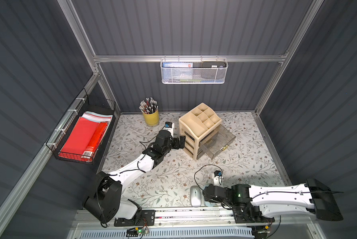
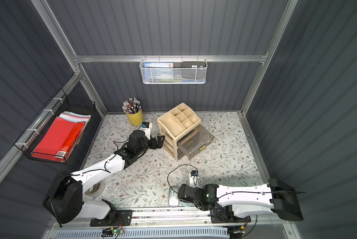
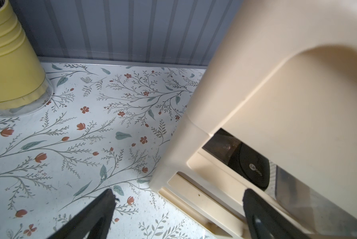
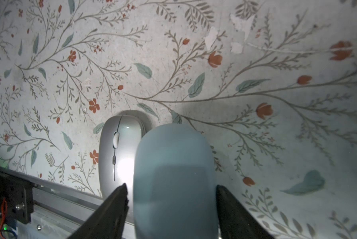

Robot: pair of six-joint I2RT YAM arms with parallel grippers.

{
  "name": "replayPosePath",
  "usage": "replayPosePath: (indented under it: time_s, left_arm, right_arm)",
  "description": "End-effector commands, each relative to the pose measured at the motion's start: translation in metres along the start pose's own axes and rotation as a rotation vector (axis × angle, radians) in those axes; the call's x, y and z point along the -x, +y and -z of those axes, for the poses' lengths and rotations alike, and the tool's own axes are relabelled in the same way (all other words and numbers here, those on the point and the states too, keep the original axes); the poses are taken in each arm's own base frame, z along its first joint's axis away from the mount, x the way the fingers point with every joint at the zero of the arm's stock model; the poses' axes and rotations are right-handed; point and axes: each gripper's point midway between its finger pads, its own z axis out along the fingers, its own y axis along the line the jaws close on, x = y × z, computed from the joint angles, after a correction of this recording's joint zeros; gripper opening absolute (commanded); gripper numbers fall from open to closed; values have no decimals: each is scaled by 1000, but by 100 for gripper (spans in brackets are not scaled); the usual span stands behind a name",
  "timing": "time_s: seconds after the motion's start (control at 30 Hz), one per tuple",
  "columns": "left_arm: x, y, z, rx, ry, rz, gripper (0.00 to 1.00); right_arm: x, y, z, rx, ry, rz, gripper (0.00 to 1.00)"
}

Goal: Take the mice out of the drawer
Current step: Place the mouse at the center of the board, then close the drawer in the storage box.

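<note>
smooth pale-blue oval mouse (image 4: 174, 182) beside silver mouse (image 4: 116, 153)

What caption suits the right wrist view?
Open right end effector straddling the pale blue mouse, beside the silver mouse.

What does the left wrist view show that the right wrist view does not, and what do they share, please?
Only the left wrist view: the left gripper, the yellow cup, the cream drawer unit and a dark mouse inside it. Only the right wrist view: the right gripper flanking the pale blue mouse, with the silver mouse beside it. Both: the floral table.
</note>
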Motion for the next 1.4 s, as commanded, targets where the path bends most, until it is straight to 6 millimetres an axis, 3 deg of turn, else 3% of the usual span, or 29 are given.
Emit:
replayPosePath:
  time_s: [0.0,0.03,0.23,0.3,0.37,0.47,0.57,0.73,0.87,1.13,1.23,1.37]
  left_arm:
    - [13,-6,8,-19,-45,5,99]
    - [13,-6,7,-17,-44,5,99]
    - [15,-7,8,-20,-48,5,99]
    - [16,-7,8,-20,-51,5,99]
    - [17,-8,8,-24,-52,6,99]
    - [18,-8,6,-27,-54,9,99]
    - [20,-10,6,-31,-61,10,99]
    - [24,-10,12,-28,-69,6,99]
    - [24,-9,21,-29,-76,4,99]
    - [23,-10,20,-32,-70,1,99]
    - [22,-9,19,-27,-65,0,99]
    - [22,-7,19,-15,-65,4,99]
  right_arm:
    - [11,1,2,-21,-58,-11,91]
    - [14,3,3,-22,-66,-3,98]
    - [27,37,32,40,-113,92,99]
    - [21,48,44,66,-99,126,99]
    - [16,46,55,37,-83,127,99]
    - [22,28,78,-72,-141,64,99]
    - [49,-10,103,-245,-301,-80,99]
    - [96,-43,118,-266,-601,-309,99]
    - [118,-87,123,-259,-737,-550,99]
    - [213,-104,166,-255,-899,-525,99]
    - [239,-108,161,-227,-859,-501,99]
    - [252,-102,137,-248,-758,-451,99]
